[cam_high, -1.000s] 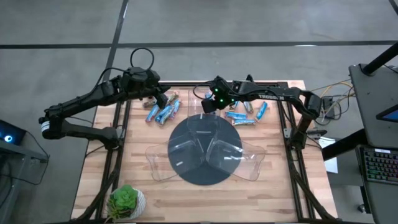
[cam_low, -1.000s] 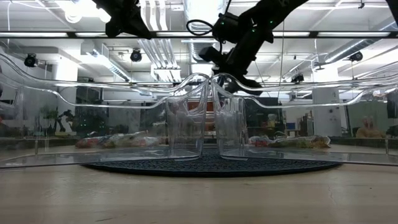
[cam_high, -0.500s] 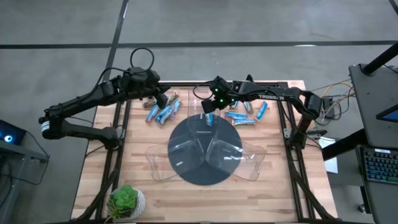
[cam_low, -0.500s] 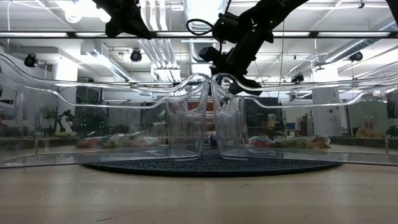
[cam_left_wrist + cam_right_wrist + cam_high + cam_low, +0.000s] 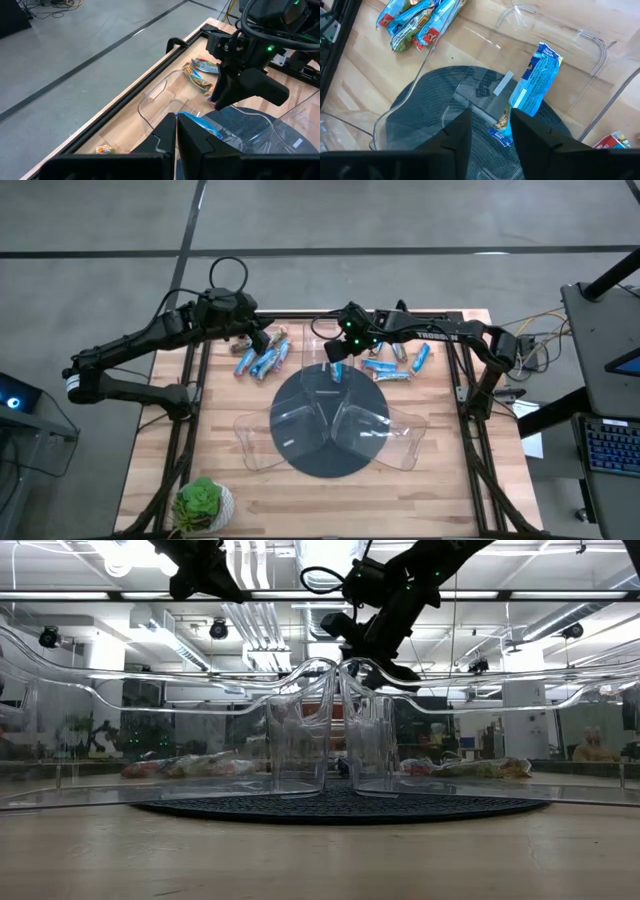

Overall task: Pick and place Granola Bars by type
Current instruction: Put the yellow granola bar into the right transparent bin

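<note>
I see the right gripper (image 5: 490, 132) parted, empty, above a blue granola bar (image 5: 536, 80) in the clear tray (image 5: 600, 55); left gripper (image 5: 176, 135) together. Light, crinkly, slippery: I grip mid-length.

- We see two dark, near-black arms built of slim tube segments joined by thicker, rounded joints.
- The left arm (image 5: 150, 340) carries a black cable loop above its wrist and a pale band on the segment nearest its base.
- The right arm (image 5: 440, 335) has white lettering along its forearm and a small green light glowing at the wrist.
- The right gripper (image 5: 235, 97) has blocky, angular black fingers below a boxy housing with cables.
</note>
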Controlling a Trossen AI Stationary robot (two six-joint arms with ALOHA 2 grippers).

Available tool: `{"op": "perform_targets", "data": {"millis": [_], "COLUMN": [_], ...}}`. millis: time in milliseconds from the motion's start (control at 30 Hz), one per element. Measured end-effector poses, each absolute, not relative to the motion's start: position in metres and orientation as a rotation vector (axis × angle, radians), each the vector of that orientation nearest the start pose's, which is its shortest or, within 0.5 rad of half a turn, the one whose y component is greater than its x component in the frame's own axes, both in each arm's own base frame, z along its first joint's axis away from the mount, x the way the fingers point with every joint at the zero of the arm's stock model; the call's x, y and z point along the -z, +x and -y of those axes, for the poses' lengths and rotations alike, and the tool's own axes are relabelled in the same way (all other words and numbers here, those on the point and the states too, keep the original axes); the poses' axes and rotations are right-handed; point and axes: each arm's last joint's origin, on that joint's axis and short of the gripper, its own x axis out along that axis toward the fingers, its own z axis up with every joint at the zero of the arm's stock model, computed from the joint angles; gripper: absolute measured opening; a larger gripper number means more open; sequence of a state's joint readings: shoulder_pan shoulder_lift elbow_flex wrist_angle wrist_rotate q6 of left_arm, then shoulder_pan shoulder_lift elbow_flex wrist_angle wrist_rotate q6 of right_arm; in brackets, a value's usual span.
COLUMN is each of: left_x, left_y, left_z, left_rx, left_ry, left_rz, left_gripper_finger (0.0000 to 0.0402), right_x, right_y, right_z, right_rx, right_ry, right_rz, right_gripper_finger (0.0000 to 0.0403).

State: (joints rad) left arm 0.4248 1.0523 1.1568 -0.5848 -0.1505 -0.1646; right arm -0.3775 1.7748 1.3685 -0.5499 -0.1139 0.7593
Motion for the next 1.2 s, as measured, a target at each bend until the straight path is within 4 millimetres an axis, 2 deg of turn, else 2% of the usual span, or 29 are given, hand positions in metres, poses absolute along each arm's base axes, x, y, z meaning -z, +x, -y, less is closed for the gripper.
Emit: {"op": "perform_targets", "data": {"millis": [400, 567, 767, 1000, 1200], "left_x": [-0.373, -0.373, -0.373, -0.373, -0.373], "left_y": [0.191, 0.191, 0.191, 0.191, 0.191], "left_z": [-0.091, -0.091, -0.091, -0.091, -0.091], "left_rx": [-0.603, -0.603, -0.601, -0.601, -0.601], "left_ry": [-0.223, -0.219, -0.214, -0.212, -0.212], "left_rz": [-0.435, -0.437, -0.438, -0.439, -0.439], "left_gripper_finger": [0.0, 0.0, 0.0, 0.0, 0.0], "right_x": [-0.248, -0.262, -0.288, -0.324, -0.346], "right_y": [0.35, 0.345, 0.33, 0.305, 0.279], "right_z": [0.134, 0.131, 0.126, 0.116, 0.108], "right_rx": [0.55, 0.526, 0.488, 0.457, 0.516], "right_ry": [0.927, 0.895, 0.833, 0.745, 0.701], "right_rz": [-0.797, -0.766, -0.725, -0.653, -0.634], "right_gripper_finger": [0.0014, 0.0009, 0.0009, 0.0008, 0.0008]}}
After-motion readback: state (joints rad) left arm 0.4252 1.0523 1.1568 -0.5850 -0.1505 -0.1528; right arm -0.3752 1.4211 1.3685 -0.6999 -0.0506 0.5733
